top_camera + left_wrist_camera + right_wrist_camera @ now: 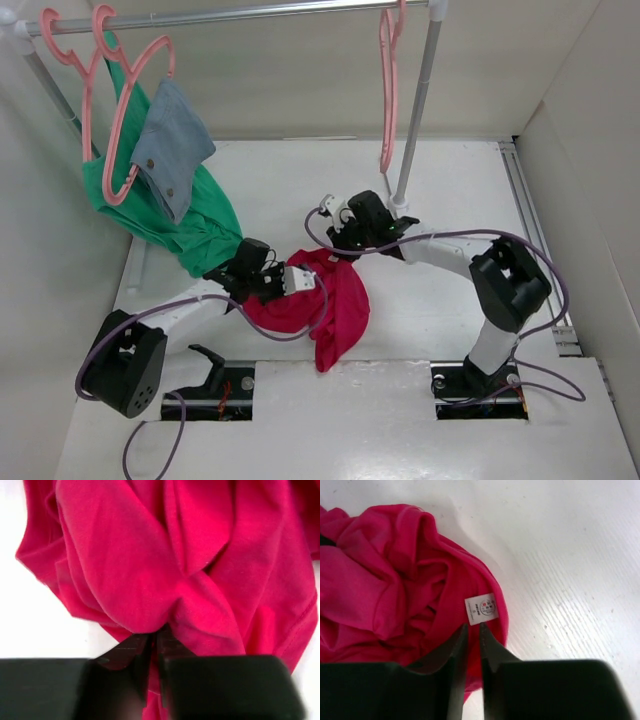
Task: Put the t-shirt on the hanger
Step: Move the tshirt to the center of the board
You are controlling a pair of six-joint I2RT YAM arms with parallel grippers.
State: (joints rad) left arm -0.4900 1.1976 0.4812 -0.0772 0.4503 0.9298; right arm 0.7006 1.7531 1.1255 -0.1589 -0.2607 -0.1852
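A crumpled red t-shirt (pixel 345 305) is seen at the middle of a white table (pixel 450 190). A fold at its 9 o'clock side is pinched between the nearly closed fingers of the left gripper (pixel 290 282). At its 12 o'clock edge, the right gripper (pixel 340 238) is set with fingers narrow on either side of the collar, just below a white label (pixel 481 608). Whether the cloth is pinched there cannot be told.

The empty hanger (pixel 386 90) is hung on a rail (pixel 250 14) at 1 o'clock from the t-shirt, well apart. An upright pole (pixel 418 110) is planted just beside the right gripper.

At 10 o'clock, a green garment (pixel 200 235) and a grey-blue garment (pixel 172 140) are hung on other pink hangers (pixel 125 110). The green hem is draped close to the left gripper.
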